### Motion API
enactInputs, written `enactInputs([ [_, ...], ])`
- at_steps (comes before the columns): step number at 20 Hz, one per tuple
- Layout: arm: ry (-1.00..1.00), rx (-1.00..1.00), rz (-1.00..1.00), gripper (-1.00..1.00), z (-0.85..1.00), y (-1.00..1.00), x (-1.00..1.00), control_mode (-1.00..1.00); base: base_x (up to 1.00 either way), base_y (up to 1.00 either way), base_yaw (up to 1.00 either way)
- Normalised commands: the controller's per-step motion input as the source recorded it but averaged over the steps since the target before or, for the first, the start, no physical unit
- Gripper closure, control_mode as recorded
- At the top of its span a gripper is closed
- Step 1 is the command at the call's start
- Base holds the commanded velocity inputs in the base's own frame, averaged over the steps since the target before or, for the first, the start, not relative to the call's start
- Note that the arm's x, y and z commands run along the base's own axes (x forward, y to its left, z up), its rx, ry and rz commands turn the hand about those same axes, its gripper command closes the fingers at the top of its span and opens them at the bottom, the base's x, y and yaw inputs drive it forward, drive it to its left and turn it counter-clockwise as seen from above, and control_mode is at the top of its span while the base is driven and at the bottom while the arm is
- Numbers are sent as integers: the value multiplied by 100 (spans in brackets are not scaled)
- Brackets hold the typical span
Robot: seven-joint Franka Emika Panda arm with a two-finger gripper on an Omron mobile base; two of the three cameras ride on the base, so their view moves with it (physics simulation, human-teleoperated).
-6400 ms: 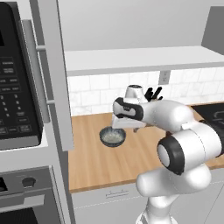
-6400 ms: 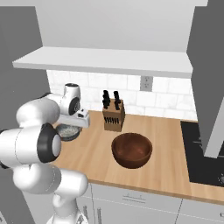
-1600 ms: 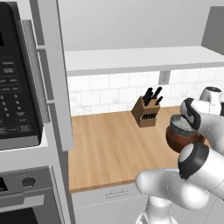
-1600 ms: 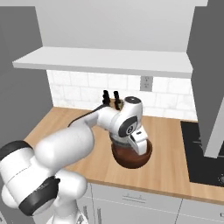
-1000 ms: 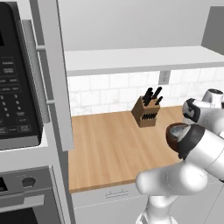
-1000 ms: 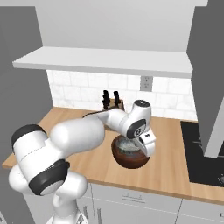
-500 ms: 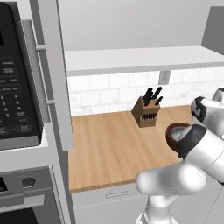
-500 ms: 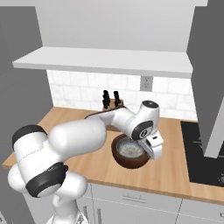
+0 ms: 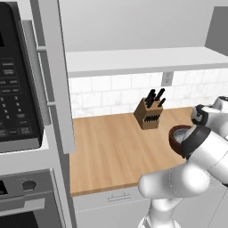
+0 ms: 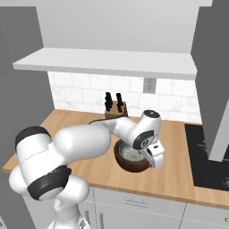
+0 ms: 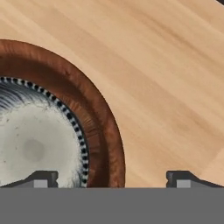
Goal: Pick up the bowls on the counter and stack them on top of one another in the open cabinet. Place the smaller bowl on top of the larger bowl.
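Observation:
The smaller bowl (image 11: 35,140), grey with a dark dashed rim and a speckled whitish inside, sits nested in the larger reddish-brown bowl (image 11: 103,131) on the wooden counter (image 11: 166,87). My gripper (image 11: 113,179) is open and hangs over the brown bowl's right rim, one fingertip (image 11: 41,178) above the grey bowl and the other above bare wood. From the right base view the gripper (image 10: 156,162) is at the right edge of the brown bowl (image 10: 129,165), with the grey bowl (image 10: 129,153) inside it. The brown bowl (image 9: 176,133) is partly hidden by my arm. The open cabinet's shelf (image 10: 107,62) is above.
A knife block (image 10: 115,108) stands against the tiled wall behind the bowls. The black stovetop (image 10: 210,152) lies to the right. The cabinet's grey door (image 9: 53,75) stands open on the left, beside the black microwave (image 9: 15,89).
The gripper carried the grey bowl from the counter's left side into the brown bowl, let it go, and has slid right to the brown bowl's rim.

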Motion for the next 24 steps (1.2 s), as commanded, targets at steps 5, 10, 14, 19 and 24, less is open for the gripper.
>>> enactInputs([
  [5, 0, -1, 0, -100, -47, 24, 9, -100, 0, 0, 0],
  [10, 2, -5, 2, 100, -52, 11, 0, -100, 0, 0, 0],
  [14, 0, 0, 0, 100, 0, 0, 0, -100, 0, 0, 0],
  [19, -6, -6, 0, 100, 28, 13, -11, -100, 0, 0, 0],
  [24, -32, -9, 0, 100, 99, 12, -49, -100, 0, 0, 0],
])
